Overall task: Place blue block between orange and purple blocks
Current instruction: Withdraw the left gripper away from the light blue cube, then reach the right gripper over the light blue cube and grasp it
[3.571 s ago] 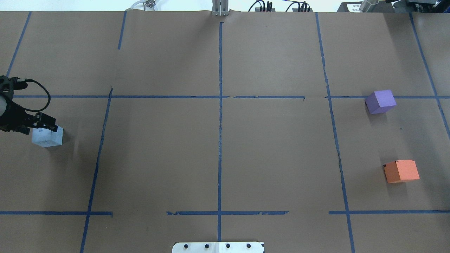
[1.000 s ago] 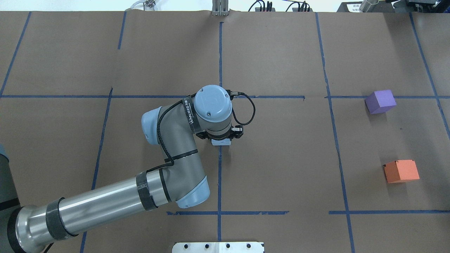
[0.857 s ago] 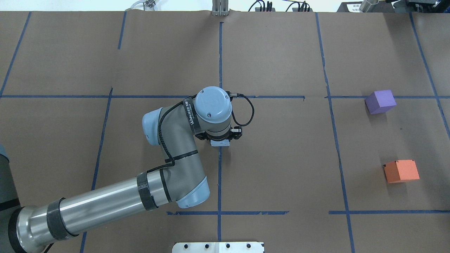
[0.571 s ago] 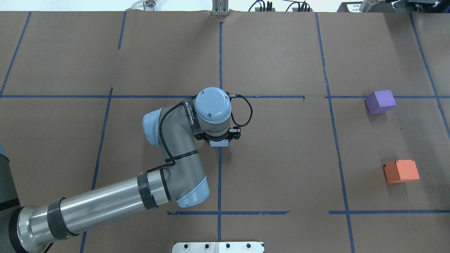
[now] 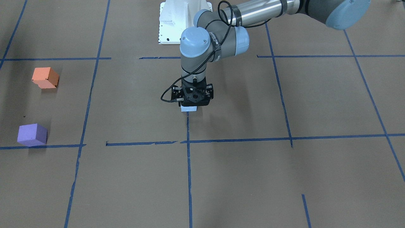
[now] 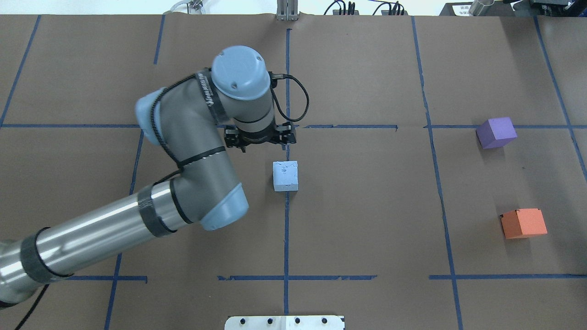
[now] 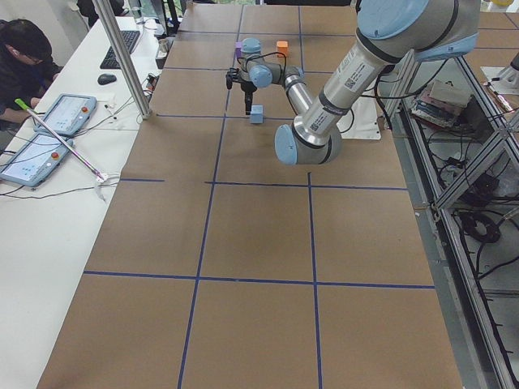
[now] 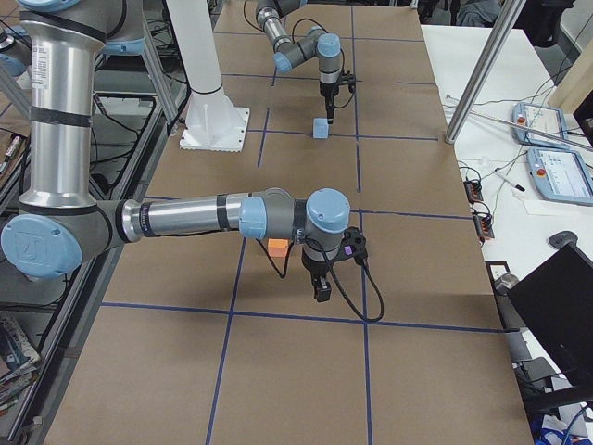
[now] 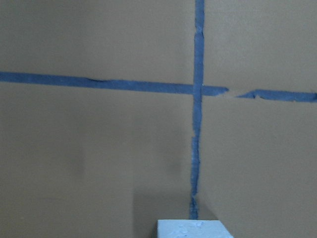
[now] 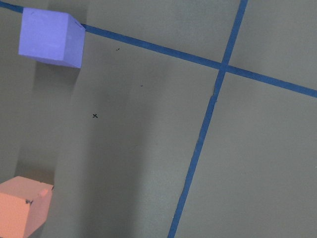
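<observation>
The left pincer, now spread, has risen off the pale-blue foam cube, which sits mid-desk, seemingly for the right arm.

L arm: bare silver tube, grey joint housings w/ pale-blue round caps, small screws in the cap tops. Black bands round the tube ends. Black strap w/ white lettering at the wrist. Thin black cable runs along the elbow, loops out by the wrist. L gripper: black, boxy. R arm: same silver/grey/blue build, black cable loop. R gripper black. White base column.
</observation>
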Robot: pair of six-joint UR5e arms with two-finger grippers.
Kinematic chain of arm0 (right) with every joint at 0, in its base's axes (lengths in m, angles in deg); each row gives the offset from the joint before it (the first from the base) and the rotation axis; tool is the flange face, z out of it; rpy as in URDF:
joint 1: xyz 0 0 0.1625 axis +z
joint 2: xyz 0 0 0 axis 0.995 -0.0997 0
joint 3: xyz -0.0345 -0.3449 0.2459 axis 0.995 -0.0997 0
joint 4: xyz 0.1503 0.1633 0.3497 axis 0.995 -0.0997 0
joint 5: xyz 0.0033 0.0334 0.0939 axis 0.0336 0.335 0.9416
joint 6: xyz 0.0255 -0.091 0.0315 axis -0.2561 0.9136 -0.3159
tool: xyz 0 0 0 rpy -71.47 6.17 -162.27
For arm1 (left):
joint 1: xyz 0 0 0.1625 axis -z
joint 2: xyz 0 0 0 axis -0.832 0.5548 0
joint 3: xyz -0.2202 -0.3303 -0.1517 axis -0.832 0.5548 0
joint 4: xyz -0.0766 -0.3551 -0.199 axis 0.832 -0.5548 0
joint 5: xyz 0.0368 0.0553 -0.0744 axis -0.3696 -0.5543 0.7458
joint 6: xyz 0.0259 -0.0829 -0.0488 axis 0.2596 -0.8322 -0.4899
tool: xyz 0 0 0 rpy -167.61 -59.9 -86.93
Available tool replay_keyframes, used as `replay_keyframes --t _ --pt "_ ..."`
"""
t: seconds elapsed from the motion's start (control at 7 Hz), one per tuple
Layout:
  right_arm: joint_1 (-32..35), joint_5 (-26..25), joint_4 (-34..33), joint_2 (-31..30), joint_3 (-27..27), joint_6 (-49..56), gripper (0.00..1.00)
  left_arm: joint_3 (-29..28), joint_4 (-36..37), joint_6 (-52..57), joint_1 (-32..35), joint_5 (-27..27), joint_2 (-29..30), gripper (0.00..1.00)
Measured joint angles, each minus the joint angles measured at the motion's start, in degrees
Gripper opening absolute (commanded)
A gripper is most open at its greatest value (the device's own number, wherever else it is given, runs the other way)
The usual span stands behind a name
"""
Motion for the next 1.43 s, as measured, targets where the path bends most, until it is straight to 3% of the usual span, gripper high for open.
replay_keyframes --t 0.29,0.71,1.0,1.43 --pt "-0.31 0.59 0.02 0.57 1.06 -2.57 1.00 11.77 3.40 11.09 5.54 2.00 -13.05 1.00" --pt "-4.12 3.86 0.14 3.49 3.36 -10.14 1.00 20.11 3.47 35.57 17.93 6.16 -31.34 1.00" --pt "-10.31 4.12 0.23 6.40 7.37 -21.95 1.00 20.21 3.09 52.83 29.67 11.18 -40.22 1.00" --pt "-21.06 1.02 0.69 14.25 11.05 -42.92 1.00 13.08 3.60 75.63 49.27 20.39 -46.90 1.00"
